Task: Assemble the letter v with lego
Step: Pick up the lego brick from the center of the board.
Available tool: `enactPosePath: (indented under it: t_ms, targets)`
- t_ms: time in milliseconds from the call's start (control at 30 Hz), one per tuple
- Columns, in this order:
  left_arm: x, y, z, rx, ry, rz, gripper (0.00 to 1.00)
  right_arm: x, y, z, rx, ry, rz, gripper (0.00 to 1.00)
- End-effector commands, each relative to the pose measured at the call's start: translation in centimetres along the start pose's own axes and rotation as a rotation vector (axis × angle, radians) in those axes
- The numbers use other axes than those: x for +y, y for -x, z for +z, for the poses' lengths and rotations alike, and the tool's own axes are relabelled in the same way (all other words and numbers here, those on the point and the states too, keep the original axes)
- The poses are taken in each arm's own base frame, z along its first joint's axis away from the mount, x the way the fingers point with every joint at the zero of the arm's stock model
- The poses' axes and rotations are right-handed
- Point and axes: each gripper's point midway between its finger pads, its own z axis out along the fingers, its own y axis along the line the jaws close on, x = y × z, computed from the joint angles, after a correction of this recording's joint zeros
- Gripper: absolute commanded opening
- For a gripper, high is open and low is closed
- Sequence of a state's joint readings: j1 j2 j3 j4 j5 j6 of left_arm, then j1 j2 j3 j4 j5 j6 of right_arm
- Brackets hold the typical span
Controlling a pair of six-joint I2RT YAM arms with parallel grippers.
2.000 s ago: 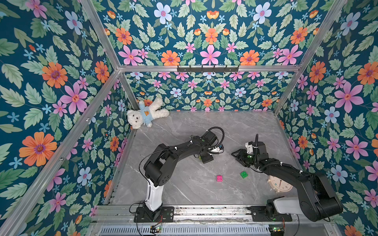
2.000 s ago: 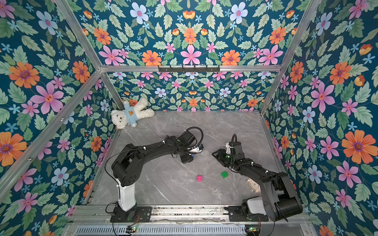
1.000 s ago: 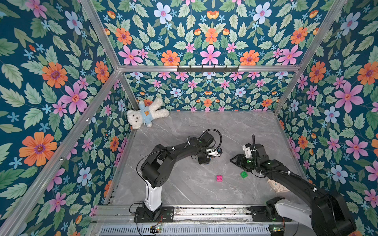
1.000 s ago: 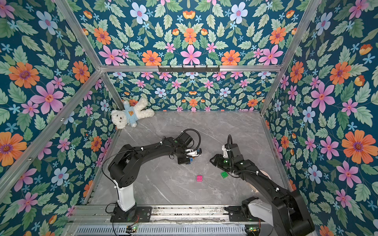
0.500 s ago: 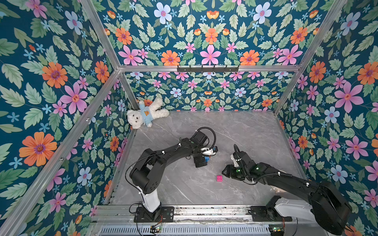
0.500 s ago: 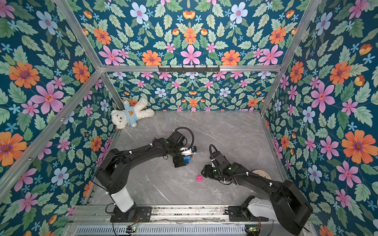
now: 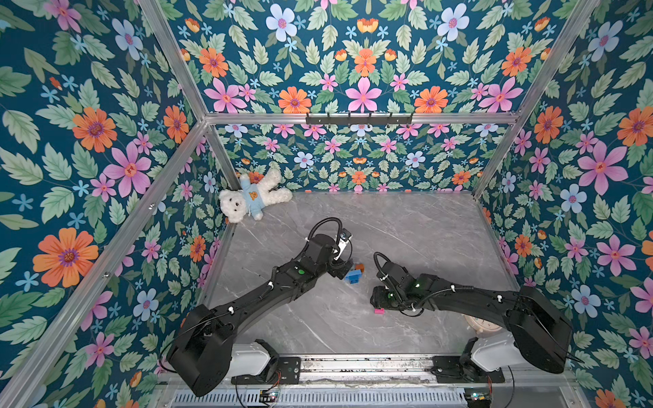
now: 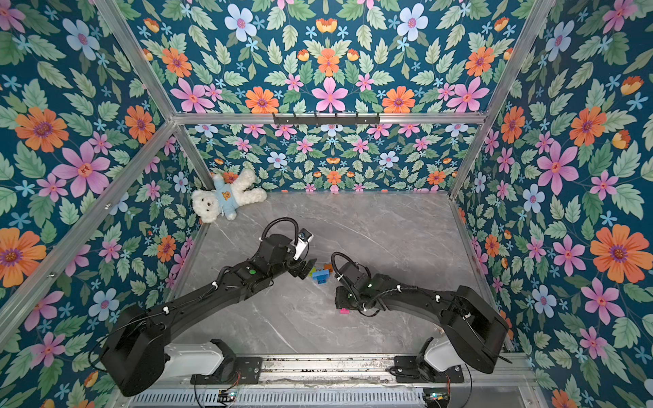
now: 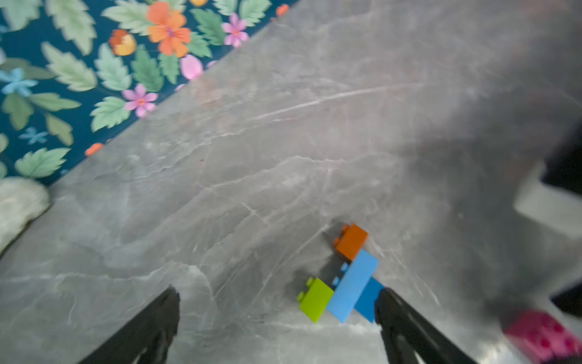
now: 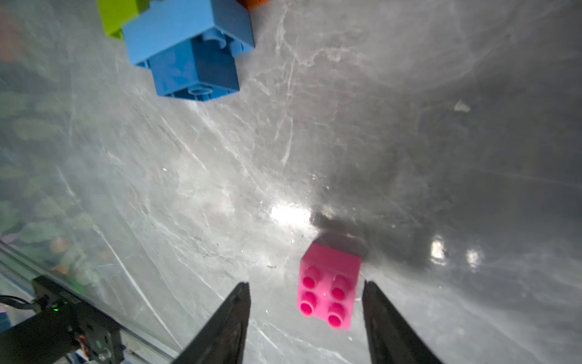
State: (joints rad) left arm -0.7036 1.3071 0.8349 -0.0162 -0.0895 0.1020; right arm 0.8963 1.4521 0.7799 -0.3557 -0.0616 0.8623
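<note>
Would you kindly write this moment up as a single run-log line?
left gripper: open, by joined bricks | right gripper: open, astride pink brick | pink brick: on table, ungripped

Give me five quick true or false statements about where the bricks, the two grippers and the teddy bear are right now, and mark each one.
1. The pink brick lies on the table between the right gripper's spread fingers. True.
2. The left gripper is clamped on the joined bricks. False: it is open, and the joined bricks lie on the table.
3. The pink brick is attached to the joined bricks. False: it lies alone, apart from them.
4. The orange brick sits at one end of the light-blue brick. True.
5. The teddy bear lies between the two arms. False: it lies in a far corner, against the wall.
</note>
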Motion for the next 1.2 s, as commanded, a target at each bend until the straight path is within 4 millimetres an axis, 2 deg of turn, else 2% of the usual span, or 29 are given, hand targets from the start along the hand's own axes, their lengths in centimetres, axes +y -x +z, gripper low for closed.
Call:
enactPosePath:
  t_ms: [0,67,200,367,500,600,733,867,967,1033,1167]
  targets:
    - [3.9,1.1,-0.3,-0.022,0.202,-0.264,0.99,-2.0,-0.6,0.3,0.014,-0.112,0.019,0.60]
    - [5.5,0.8,-0.6,-0.024,0.244,-0.355,0.99,-2.0,-0.7,0.6,0.021,-0.118,0.016,0.58]
    - [7.1,-0.4,-0.7,-0.040,0.216,-0.488,0.99,-1.7,-0.7,1.3,0.036,-0.128,0.002,0.54]
    - [7.1,-1.0,-0.6,-0.013,0.194,-0.537,0.99,-1.0,-0.9,2.1,0.065,-0.117,-0.029,0.49]
    - [7.3,-1.3,-0.6,0.005,0.195,-0.574,0.99,-1.3,-0.9,2.4,0.077,-0.155,-0.053,0.45]
    - [7.1,-1.1,-0.6,0.005,0.168,-0.602,0.99,-1.4,-0.7,2.4,0.075,-0.168,-0.069,0.37]
    - [6.9,-0.5,-0.9,-0.011,0.130,-0.660,0.99,-1.5,-0.1,2.2,0.045,-0.178,-0.088,0.32]
    - [6.4,0.0,-1.0,-0.022,0.070,-0.716,0.99,-1.2,2.3,1.7,-0.011,-0.109,-0.072,0.26]
    - [5.4,0.7,-1.0,-0.038,-0.028,-0.774,0.99,0.1,5.6,0.3,-0.139,0.040,-0.089,0.13]
    - [4.5,1.4,-1.1,-0.063,-0.134,-0.824,0.99,1.9,8.5,-1.6,-0.283,0.187,-0.159,0.07]
    - [2.9,2.9,-1.8,-0.105,-0.274,-0.836,0.98,4.9,12.2,-6.6,-0.526,0.450,-0.288,0.00]
